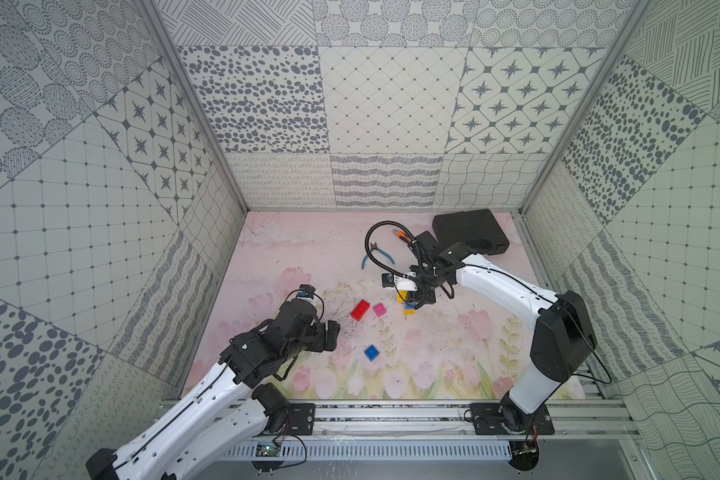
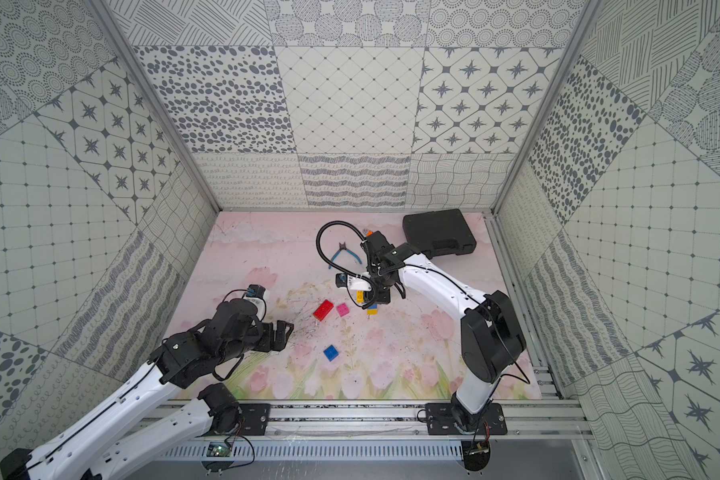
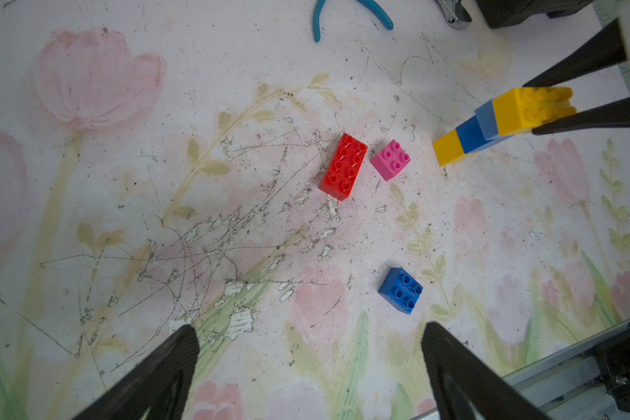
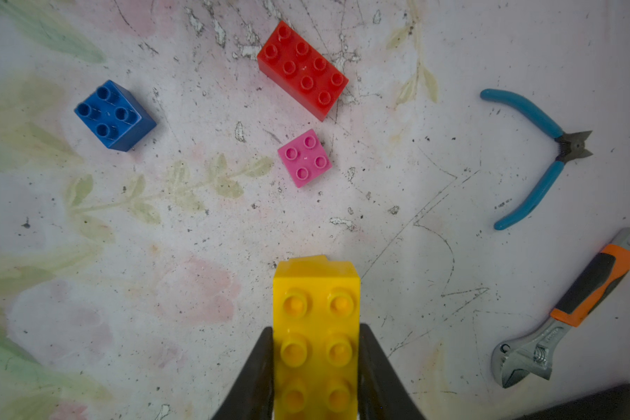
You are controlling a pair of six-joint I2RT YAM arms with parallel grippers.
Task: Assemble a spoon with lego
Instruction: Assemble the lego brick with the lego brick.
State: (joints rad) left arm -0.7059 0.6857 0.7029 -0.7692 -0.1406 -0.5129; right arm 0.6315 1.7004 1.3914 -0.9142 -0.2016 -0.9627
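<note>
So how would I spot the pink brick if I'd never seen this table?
Find the middle of the flower-printed pink table mat, where an oblong red plastic brick lies. The small square pink plastic brick sits just beside it, not touching: four studs against eight, the only pink one.

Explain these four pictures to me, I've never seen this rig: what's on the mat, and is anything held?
Two robot arms stand at a flowered mat, each ending in a two-fingered gripper. Both top views look down on the whole scene; the other two pictures come from cameras on the wrists. The right gripper is shut on the part-built spoon: joined yellow, light blue, dark blue and yellow bricks. The left gripper is open and empty. Loose on the mat lie a red brick, a pink brick and a blue brick. Farther back: blue-handled pliers, an orange-handled wrench, a black case.
</note>
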